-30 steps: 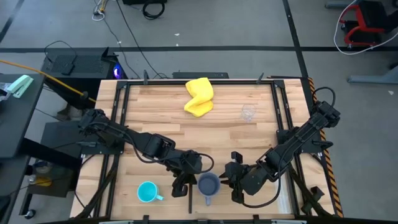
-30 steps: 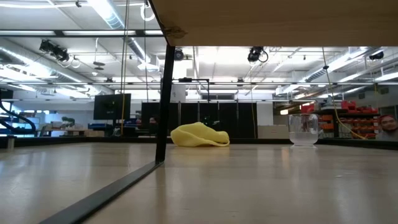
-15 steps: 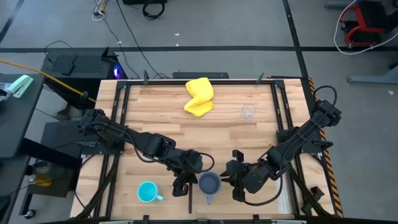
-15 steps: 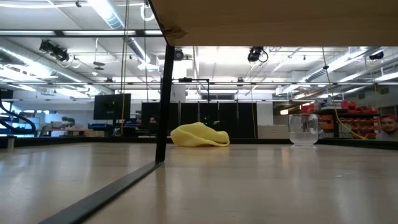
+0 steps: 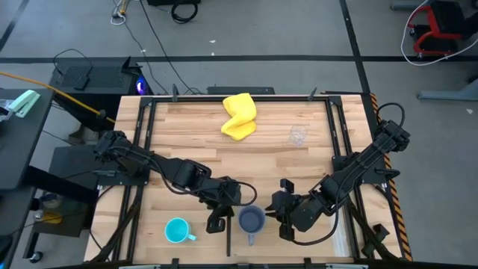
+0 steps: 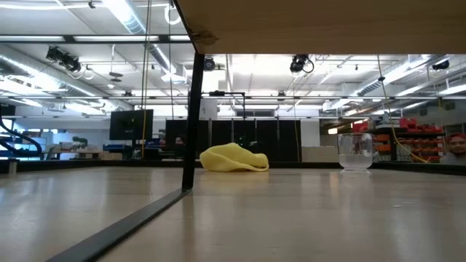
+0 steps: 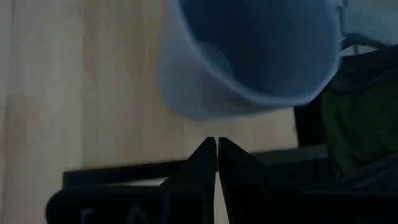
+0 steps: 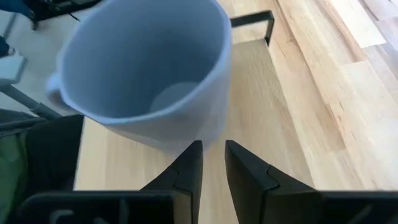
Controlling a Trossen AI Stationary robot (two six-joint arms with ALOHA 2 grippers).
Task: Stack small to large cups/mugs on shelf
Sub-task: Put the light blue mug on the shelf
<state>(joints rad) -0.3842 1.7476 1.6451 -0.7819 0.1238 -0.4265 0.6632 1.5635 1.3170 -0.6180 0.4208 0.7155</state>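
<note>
The grey-blue mug (image 5: 251, 220) stands upright on the wooden shelf board (image 8: 267, 106) at the table's near edge, its handle (image 5: 250, 239) toward the near side. My left gripper (image 5: 233, 214) sits just left of it, shut, its tips (image 7: 216, 144) a short way from the mug's wall (image 7: 242, 62). From the mug's right, my right gripper (image 5: 270, 215) points at it, its fingers (image 8: 213, 149) a narrow gap apart. The turquoise mug (image 5: 177, 231) stands farther left. Far to the right, the clear cup (image 5: 299, 135) stands on the table, also seen in the low view (image 6: 356, 151). My right gripper comes level from the table's right, and one fingertip (image 8: 196, 147) stands at the foot of the grey-blue mug's wall (image 8: 180, 134). I cannot tell whether it touches. The mug stands upright on the board.
A crumpled yellow cloth (image 5: 239, 116) lies near the table's far edge. Black frame rails (image 5: 146, 142) run along both sides of the table. The low view looks under the shelf board (image 6: 328, 25), past its dark post (image 6: 191, 124).
</note>
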